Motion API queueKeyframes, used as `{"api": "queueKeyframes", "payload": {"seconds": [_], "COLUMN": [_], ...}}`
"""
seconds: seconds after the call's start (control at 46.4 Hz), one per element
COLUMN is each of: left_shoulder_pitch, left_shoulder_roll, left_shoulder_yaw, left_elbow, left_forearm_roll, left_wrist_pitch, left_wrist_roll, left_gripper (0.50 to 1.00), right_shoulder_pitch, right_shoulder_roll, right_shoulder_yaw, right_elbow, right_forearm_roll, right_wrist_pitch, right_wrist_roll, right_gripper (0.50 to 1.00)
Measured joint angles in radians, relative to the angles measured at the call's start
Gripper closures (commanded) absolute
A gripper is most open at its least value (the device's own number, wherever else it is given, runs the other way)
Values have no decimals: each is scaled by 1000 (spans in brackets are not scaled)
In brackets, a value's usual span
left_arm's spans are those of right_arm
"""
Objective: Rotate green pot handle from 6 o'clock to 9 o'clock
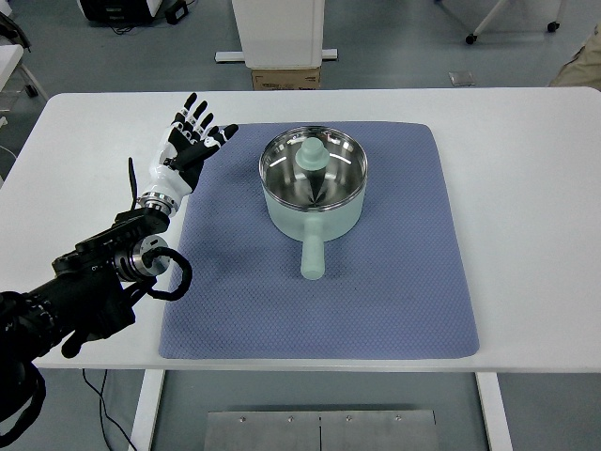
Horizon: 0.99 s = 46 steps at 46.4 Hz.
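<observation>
pot (313,183) on mat (404,282), handle (312,256) toward camera, robot hand (191,143) left

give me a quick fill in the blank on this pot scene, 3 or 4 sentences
1. The green pot stands on a ____ mat.
2. The pot handle points toward ____ o'clock, at the table's near edge.
3. The left hand hovers with fingers ____, holding nothing.
4. The left hand is to the ____ of the pot in the picture.

Missing words: blue; 6; open; left
</observation>
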Motion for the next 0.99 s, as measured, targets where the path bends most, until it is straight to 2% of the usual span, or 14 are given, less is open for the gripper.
{"api": "queueKeyframes", "payload": {"seconds": [0.992], "left_shoulder_pitch": [3], "left_shoulder_roll": [1], "left_shoulder_yaw": [1], "left_elbow": [-9], "left_forearm_roll": [58], "left_wrist_pitch": [-13], "left_wrist_roll": [0], "left_gripper": [500], "right_shoulder_pitch": [0], "right_shoulder_roll": [0], "right_shoulder_yaw": [0], "right_elbow": [0], "right_forearm_roll": [0], "right_wrist_pitch": [0], "right_wrist_roll": [0], "right_gripper": [500]}}
